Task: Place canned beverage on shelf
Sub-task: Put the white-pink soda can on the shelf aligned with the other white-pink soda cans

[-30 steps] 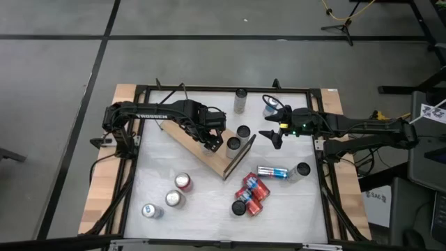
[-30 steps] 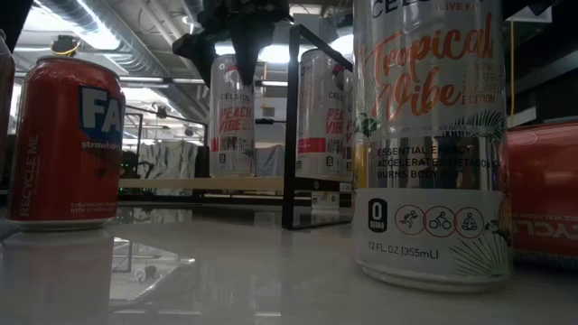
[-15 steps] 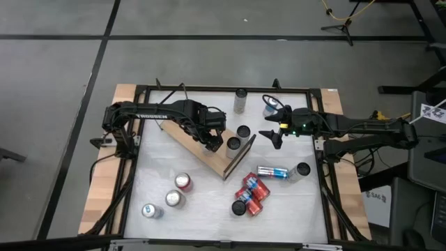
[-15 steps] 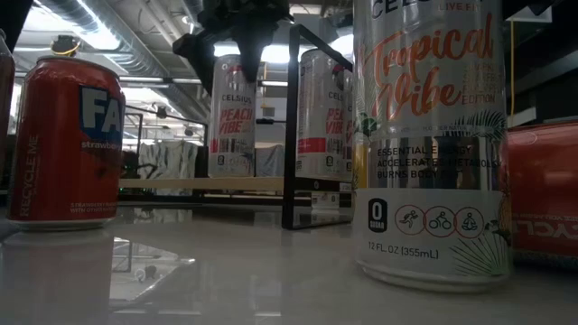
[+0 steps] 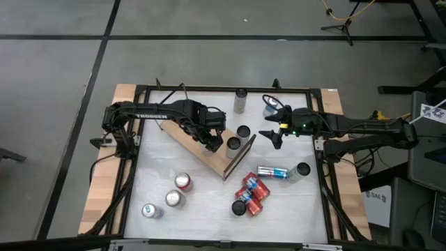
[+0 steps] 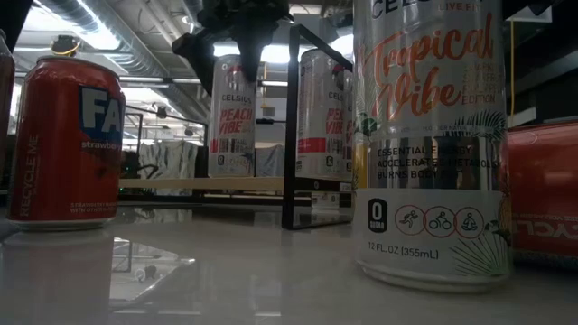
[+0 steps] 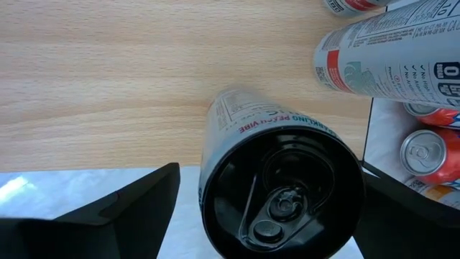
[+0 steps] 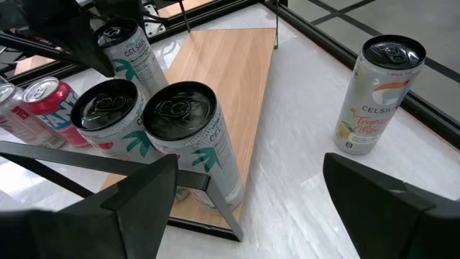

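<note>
A white tabletop (image 5: 209,209) framed in black rails is seen from above, with grey floor around it. The shelf (image 5: 198,148), a light-wood board on a black wire frame, lies diagonally across the table's middle. The left gripper (image 5: 211,143) is positioned over the shelf, its fingers spread to either side of a Peach Vibe can (image 7: 277,183) standing upright on the board; contact between fingers and can cannot be told. Two more cans (image 8: 183,137) stand at the shelf's end near the frame post. The right gripper (image 5: 273,125) hovers just beside that end, fingers wide apart and empty. A Tropical Vibe can (image 8: 377,93) stands apart on the tabletop. Red cans (image 5: 251,192) are clustered nearer the front.
</note>
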`<state>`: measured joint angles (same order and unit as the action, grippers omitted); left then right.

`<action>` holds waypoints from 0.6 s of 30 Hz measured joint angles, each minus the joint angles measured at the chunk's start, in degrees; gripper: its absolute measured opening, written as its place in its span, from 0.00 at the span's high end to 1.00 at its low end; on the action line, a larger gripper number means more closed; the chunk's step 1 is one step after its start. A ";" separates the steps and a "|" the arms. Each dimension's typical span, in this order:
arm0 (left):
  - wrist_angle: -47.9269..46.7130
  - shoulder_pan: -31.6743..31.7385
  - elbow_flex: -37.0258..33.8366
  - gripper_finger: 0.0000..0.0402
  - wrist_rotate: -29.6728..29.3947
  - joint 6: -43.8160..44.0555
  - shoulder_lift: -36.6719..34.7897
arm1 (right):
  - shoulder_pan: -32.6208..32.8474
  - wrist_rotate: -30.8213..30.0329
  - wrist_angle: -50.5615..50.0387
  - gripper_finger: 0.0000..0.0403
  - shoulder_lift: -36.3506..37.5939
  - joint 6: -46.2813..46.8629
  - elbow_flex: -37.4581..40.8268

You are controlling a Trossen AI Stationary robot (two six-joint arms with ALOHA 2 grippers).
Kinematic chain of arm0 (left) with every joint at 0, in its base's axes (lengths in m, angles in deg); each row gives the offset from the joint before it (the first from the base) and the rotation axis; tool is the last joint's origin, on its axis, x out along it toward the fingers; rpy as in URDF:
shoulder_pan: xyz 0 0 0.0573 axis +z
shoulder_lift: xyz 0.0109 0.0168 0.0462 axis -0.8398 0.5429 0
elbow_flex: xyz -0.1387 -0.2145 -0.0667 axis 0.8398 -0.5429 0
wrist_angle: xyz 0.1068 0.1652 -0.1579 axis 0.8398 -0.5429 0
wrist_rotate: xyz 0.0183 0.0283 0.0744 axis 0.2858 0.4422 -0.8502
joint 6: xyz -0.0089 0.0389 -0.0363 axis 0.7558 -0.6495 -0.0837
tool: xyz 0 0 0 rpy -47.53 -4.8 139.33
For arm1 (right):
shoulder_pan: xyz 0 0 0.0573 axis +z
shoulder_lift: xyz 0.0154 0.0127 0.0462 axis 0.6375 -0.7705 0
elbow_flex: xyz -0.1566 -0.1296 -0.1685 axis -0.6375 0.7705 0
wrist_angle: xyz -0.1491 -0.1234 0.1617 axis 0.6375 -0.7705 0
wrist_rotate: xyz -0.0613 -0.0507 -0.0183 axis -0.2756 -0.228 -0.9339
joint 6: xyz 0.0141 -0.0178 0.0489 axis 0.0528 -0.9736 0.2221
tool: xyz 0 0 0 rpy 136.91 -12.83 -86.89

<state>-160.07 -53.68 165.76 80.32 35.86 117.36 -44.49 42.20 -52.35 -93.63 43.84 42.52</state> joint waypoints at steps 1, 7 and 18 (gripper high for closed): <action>0.02 0.00 0.00 0.12 0.00 -0.01 0.00 | 0.00 0.00 0.00 0.15 0.00 0.00 0.00; 0.02 0.00 0.00 0.12 -0.02 -0.02 -0.26 | 0.00 0.00 0.00 0.15 0.00 0.00 0.00; 3.62 0.02 0.00 0.12 -1.87 -0.04 -3.12 | 0.00 0.00 -0.04 0.15 0.00 0.00 0.00</action>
<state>-156.45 -53.66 165.76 78.45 35.81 114.24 -44.49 42.20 -52.39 -93.63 43.84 42.52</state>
